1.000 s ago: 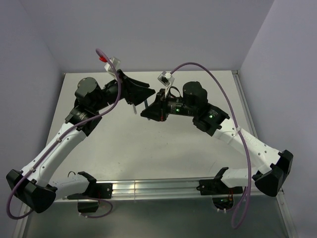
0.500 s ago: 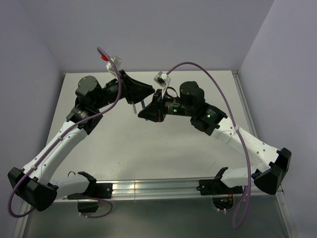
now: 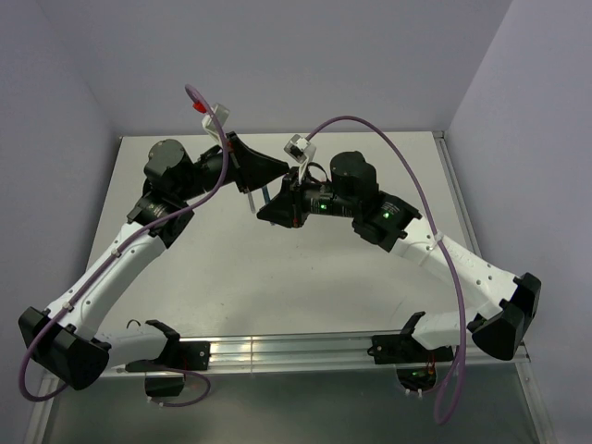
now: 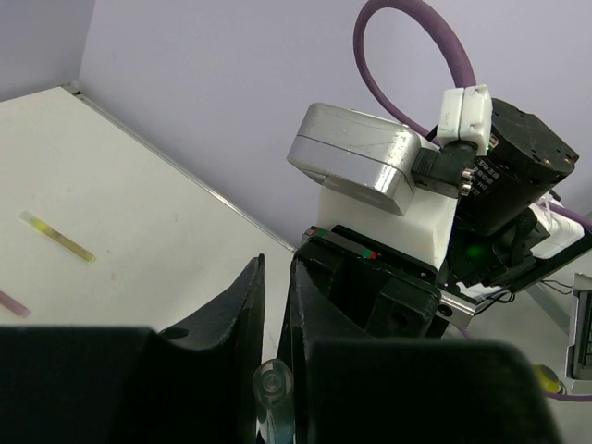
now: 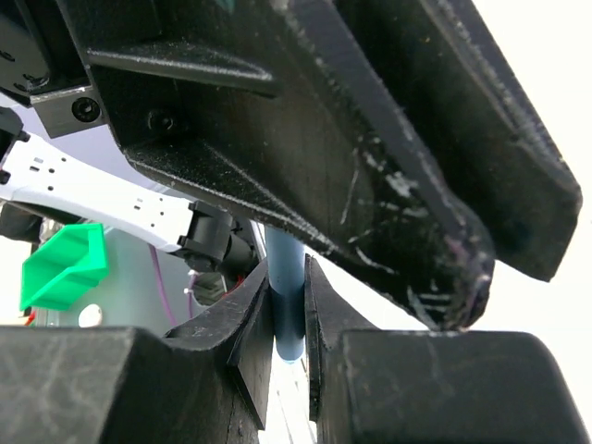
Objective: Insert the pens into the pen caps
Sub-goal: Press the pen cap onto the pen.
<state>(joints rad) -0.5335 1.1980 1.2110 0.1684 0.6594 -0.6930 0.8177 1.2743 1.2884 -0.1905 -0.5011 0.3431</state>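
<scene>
From above, we see the left arm point(image 3: 120, 268) reaching from seven o'clock toward the middle of the table point(image 3: 277, 287). The right arm point(image 3: 453, 268) comes in from five o'clock to meet it. The two grippers come together above the far half of the table, at about twelve o'clock from its centre.

In the left wrist view, a yellow pen point(image 4: 57, 237) lies flat on the table at nine o'clock, well apart from the grippers. A purplish pen point(image 4: 9, 302) just shows at the left edge below it. The left gripper point(image 4: 276, 277) has its fingers point(image 4: 245, 314) drawn narrow. A pale, see-through cap point(image 4: 274, 388) sits between them at six o'clock, its closed end toward the camera, and both fingers appear to press on it. Beyond the fingertips, at one o'clock, is the silver camera box point(image 4: 356, 157) on the other wrist.

In the right wrist view, a green bin point(image 5: 60, 268) shows at nine o'clock. The right gripper point(image 5: 287, 277) is clamped on a blue pen point(image 5: 285, 314). The pen stands upright between the two fingers, touching both. It runs up toward twelve o'clock, where it passes out of sight behind the black body of the left gripper. We cannot tell whether its tip is inside the cap.
</scene>
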